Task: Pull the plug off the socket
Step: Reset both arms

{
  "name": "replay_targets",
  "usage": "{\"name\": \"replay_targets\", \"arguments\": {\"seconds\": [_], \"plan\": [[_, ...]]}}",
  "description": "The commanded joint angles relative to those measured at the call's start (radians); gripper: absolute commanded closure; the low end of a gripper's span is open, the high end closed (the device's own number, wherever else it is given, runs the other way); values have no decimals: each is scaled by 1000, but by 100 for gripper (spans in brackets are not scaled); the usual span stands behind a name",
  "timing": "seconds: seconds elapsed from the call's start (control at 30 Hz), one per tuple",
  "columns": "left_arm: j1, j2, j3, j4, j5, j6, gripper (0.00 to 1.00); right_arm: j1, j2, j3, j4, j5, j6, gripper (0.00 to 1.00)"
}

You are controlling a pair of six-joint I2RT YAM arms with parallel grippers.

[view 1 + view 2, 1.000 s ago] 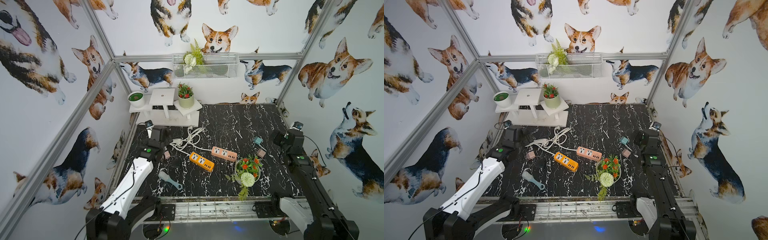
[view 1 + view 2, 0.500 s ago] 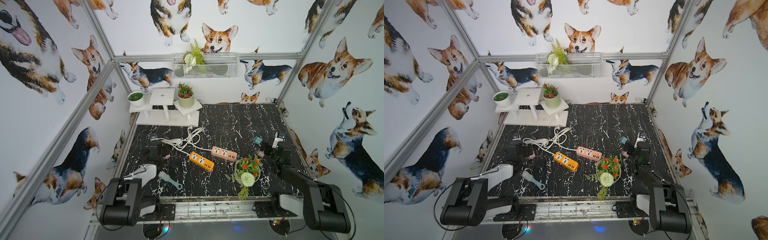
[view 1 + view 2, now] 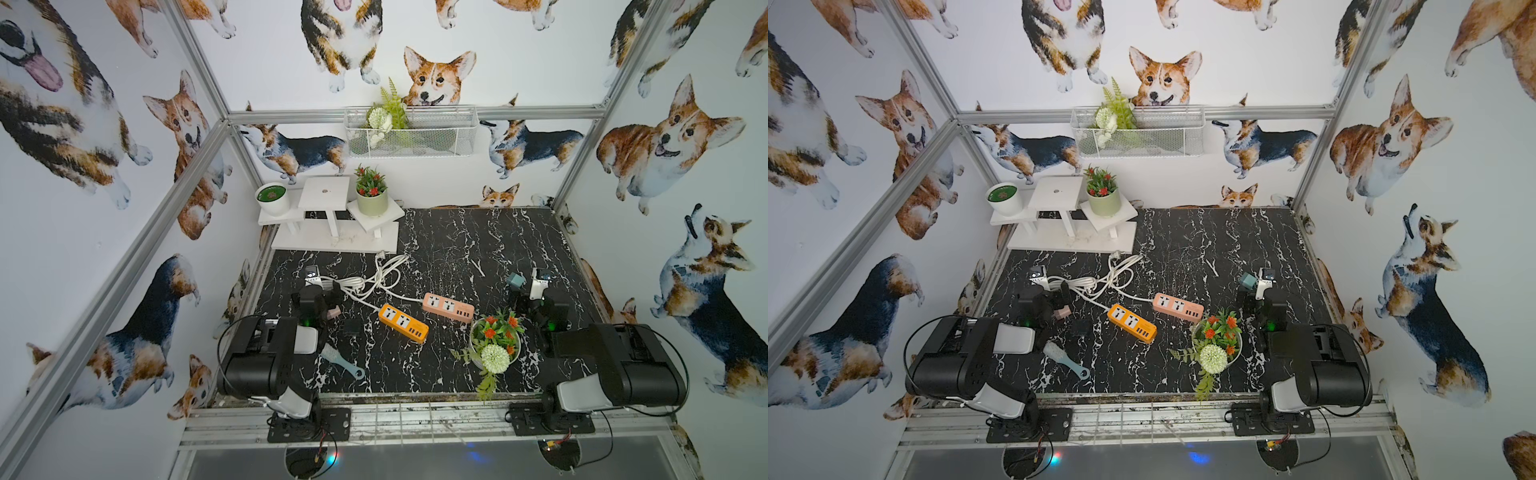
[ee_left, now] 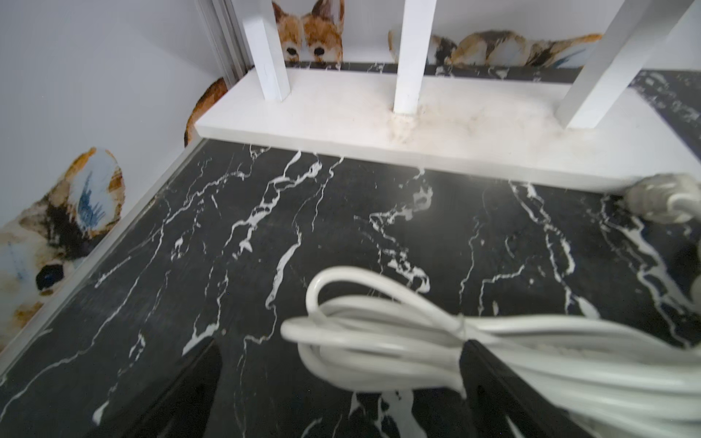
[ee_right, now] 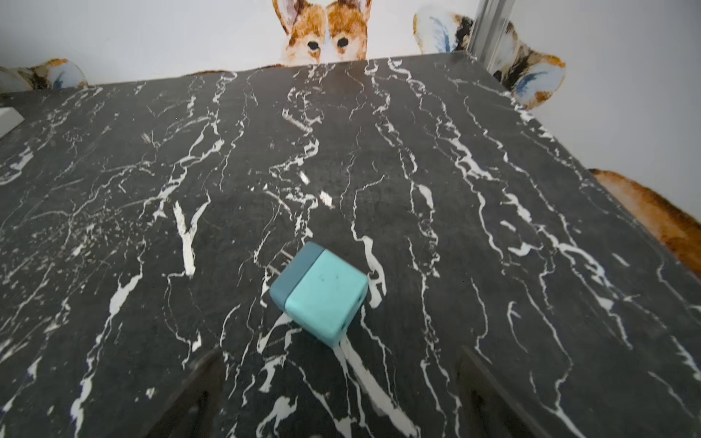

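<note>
Top views: both arms sit folded low by the front rail. The orange rectangular plastic power strip [image 3: 403, 323] and the salmon-pink plastic power strip [image 3: 448, 307] lie mid black white-veined marble tabletop [image 3: 457, 249], and I see nothing plugged into either. The teal cube-shaped plastic plug [image 3: 515, 280] lies loose just ahead of the right gripper [image 3: 528, 300], well apart from both strips. A small pinkish plug [image 3: 332, 312] sits just beside the left gripper [image 3: 316, 296]. My read: the pull looks done, so this step is park and keep clear.

Left wrist: jaws wide, holding nothing. The bundled white cord [image 4: 379, 333] lies between them, and one jaw overlaps it in view (touching or just above, can't tell). The cord's own white plug [image 4: 660, 201] lies right at the edge of the white stand base [image 4: 379, 125]. Any next left move should go up first, not sideways. Otherwise I'd expect the coil to snag and drag the strips.

Right wrist: jaws wide, empty. The teal plug [image 5: 318, 294] lies on its side with its prongs bare, in line with the gap but ahead of it. Don't creep forward, it looks light enough to skid. The bunch of orange and white artificial flowers [image 3: 496, 336] is close to that arm, so keep any swing tight.
</note>
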Motion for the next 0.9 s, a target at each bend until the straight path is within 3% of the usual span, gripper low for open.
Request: {"name": "replay_targets", "arguments": {"seconds": [0.0,0.13,0.87], "plan": [[2,9,13,67,7,17,0,-6,12,35,30,68,27,0],[1,-2,0,78,17,14,0,-19,-1,63,-49,84,51,0],[-31,8,44,9,-12,46,0,-20,7,56,-20,85,57,0]]}}
